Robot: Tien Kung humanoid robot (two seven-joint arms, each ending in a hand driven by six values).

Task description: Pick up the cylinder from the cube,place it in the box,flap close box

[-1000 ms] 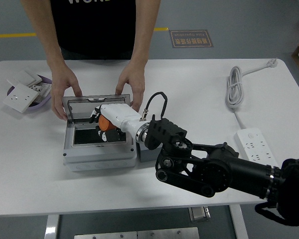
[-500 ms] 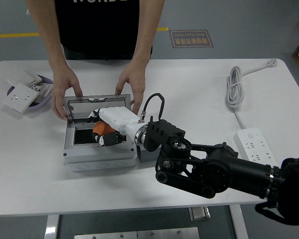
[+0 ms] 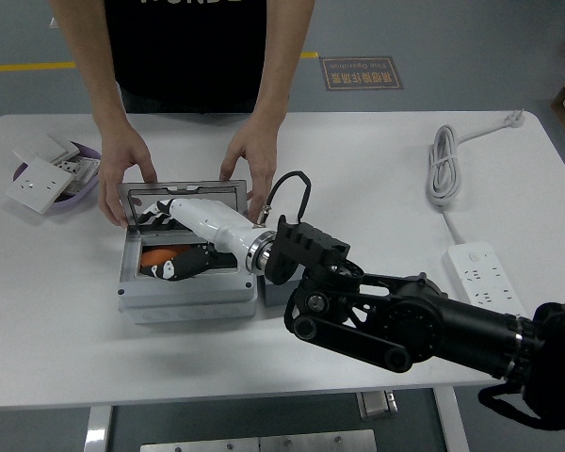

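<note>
The grey box [image 3: 184, 299] stands open at the table's left-middle, its clear lid [image 3: 224, 191] tilted up at the back. The orange cylinder [image 3: 153, 256] lies on its side on the box's floor, at the left. My right hand [image 3: 174, 240] reaches into the box from the right. Its white fingers [image 3: 155, 212] are spread up near the lid and its dark thumb lies along the cylinder's front side. The grey cube [image 3: 281, 294] sits against the box's right side, mostly hidden by my arm. A person's hands [image 3: 124, 169] [image 3: 250, 158] hold the box's back corners.
A purple bowl with white socket plates [image 3: 42, 174] stands at the far left. A coiled white cable [image 3: 443, 165] and a white power strip [image 3: 478, 273] lie at the right. My right arm [image 3: 405, 320] crosses the table's front right.
My right hand has pushed further left into the box. The cylinder has gone from held tilted in the hand to lying flat on the box's floor. The person's hands stayed.
</note>
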